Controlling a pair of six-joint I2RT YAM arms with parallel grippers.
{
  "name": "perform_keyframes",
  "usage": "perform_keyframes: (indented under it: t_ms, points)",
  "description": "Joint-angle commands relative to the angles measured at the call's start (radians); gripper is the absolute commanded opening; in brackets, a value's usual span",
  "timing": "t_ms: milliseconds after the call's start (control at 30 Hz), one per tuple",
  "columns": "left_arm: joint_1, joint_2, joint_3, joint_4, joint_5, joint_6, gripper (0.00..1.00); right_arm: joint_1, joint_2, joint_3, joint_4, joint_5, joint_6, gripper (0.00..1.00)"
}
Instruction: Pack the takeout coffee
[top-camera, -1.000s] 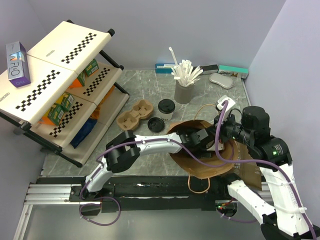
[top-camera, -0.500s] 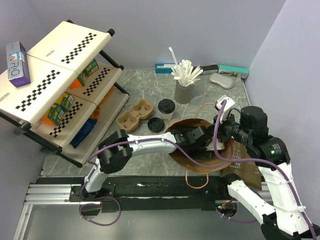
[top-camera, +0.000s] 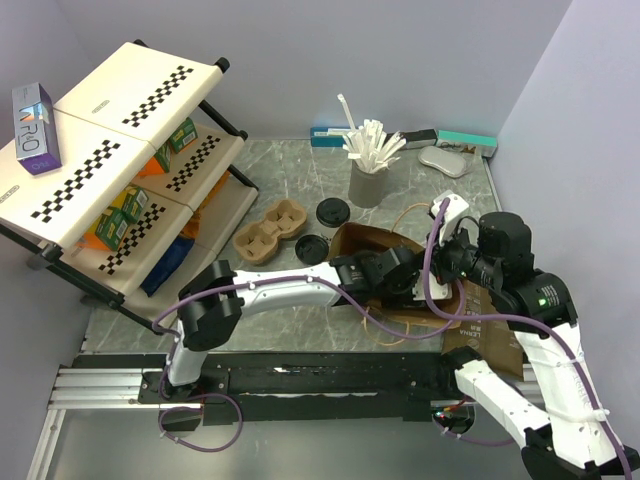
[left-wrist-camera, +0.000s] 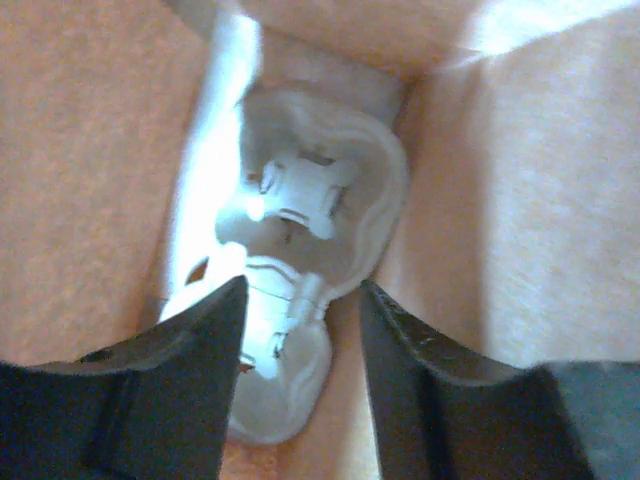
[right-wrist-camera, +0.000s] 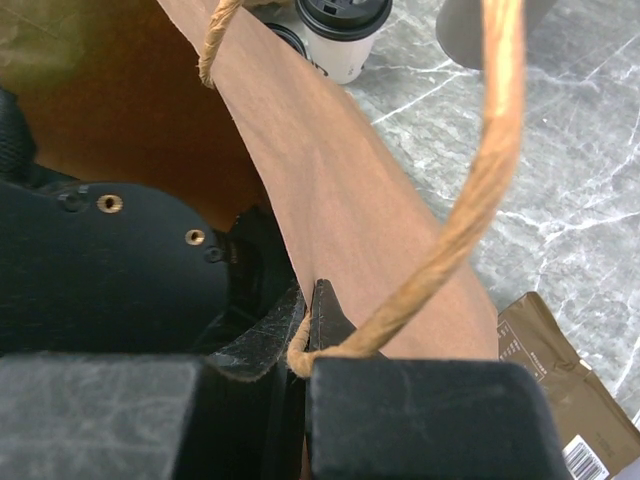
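The takeout coffee, a white paper cup with a black lid (top-camera: 333, 211) (right-wrist-camera: 345, 22), stands on the table just behind the brown paper bag (top-camera: 372, 245) (right-wrist-camera: 340, 200). A second black lid (top-camera: 312, 247) lies left of the bag. My left gripper (left-wrist-camera: 300, 300) is down inside the bag, so the top view hides its fingers. Its jaws stand partly apart, clamping nothing, above a pale moulded piece (left-wrist-camera: 310, 200) on the bag's floor. My right gripper (right-wrist-camera: 312, 325) (top-camera: 447, 262) is shut on the bag's rim beside a twine handle (right-wrist-camera: 480, 170).
A brown pulp cup carrier (top-camera: 270, 230) sits left of the lids. A dark grey cup of white sticks (top-camera: 370, 175) stands behind. A checkered shelf rack (top-camera: 130, 170) fills the left. Flat brown packets (top-camera: 500, 345) lie under the right arm. Small boxes (top-camera: 460, 140) line the back wall.
The bag's mouth has risen and now hides the cup's wall in the top view. My left arm has risen inside the bag and its jaws have narrowed. The right grip holds.
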Motion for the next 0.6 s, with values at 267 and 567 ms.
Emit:
perform_keyframes:
  t_ms: [267, 567]
  points:
    - [-0.015, -0.146, -0.053, 0.068, 0.177, 0.061, 0.01, -0.003, 0.015, 0.012, -0.061, 0.086, -0.021, 0.00]
    - [-0.026, -0.154, -0.040, 0.005, 0.257, 0.101, 0.01, -0.006, 0.032, 0.041, -0.057, 0.104, -0.058, 0.00]
